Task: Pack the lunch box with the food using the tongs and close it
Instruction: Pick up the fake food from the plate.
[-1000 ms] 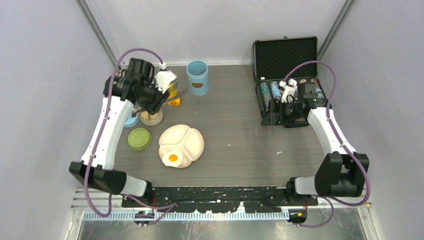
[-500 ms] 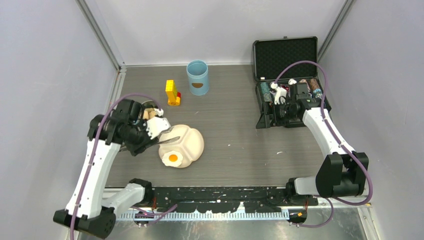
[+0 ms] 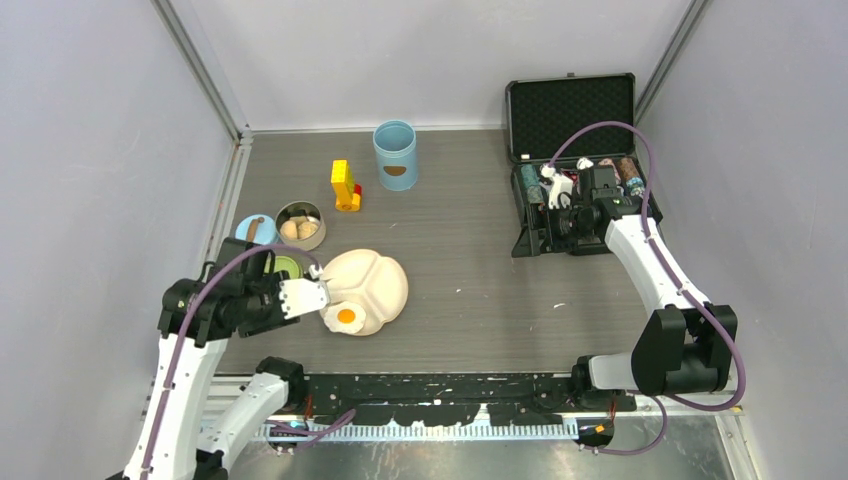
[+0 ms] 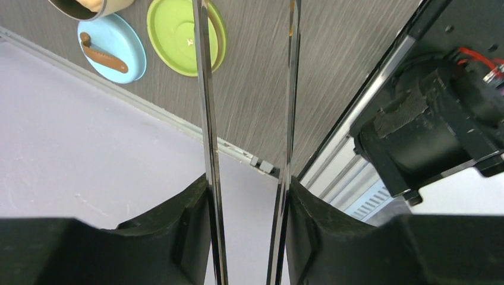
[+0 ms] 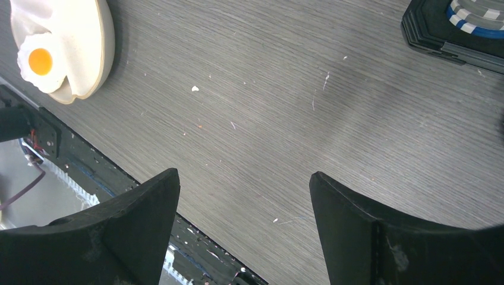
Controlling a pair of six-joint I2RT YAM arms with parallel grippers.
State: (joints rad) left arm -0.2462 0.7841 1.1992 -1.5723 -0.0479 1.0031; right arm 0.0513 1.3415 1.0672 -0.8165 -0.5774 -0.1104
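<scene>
My left gripper (image 4: 246, 190) is shut on the tongs (image 4: 205, 119); their two thin silver arms run up between my fingers, spread apart with nothing between them. From above, the left gripper (image 3: 290, 297) hangs just left of the cream plate (image 3: 375, 280), which holds the fried egg (image 3: 347, 317). The steel bowl (image 3: 300, 225) holds beige food pieces, with the blue lid (image 3: 255, 228) and green lid (image 4: 178, 35) beside it. Further back stands the light-blue canister (image 3: 395, 155). My right gripper (image 5: 243, 184) is open and empty over bare table, near the black case.
The open black foam-lined case (image 3: 575, 150) sits at the back right, with poker chips (image 5: 475, 15) inside. A yellow toy (image 3: 345, 186) stands left of the canister. The left wall and the table's metal edge rail (image 4: 255, 160) are close to the tongs.
My left arm has swung from the steel bowl at the back towards the near edge, carrying the tongs, and now sits left of the plate. The right arm shifted slightly, then stayed still.
</scene>
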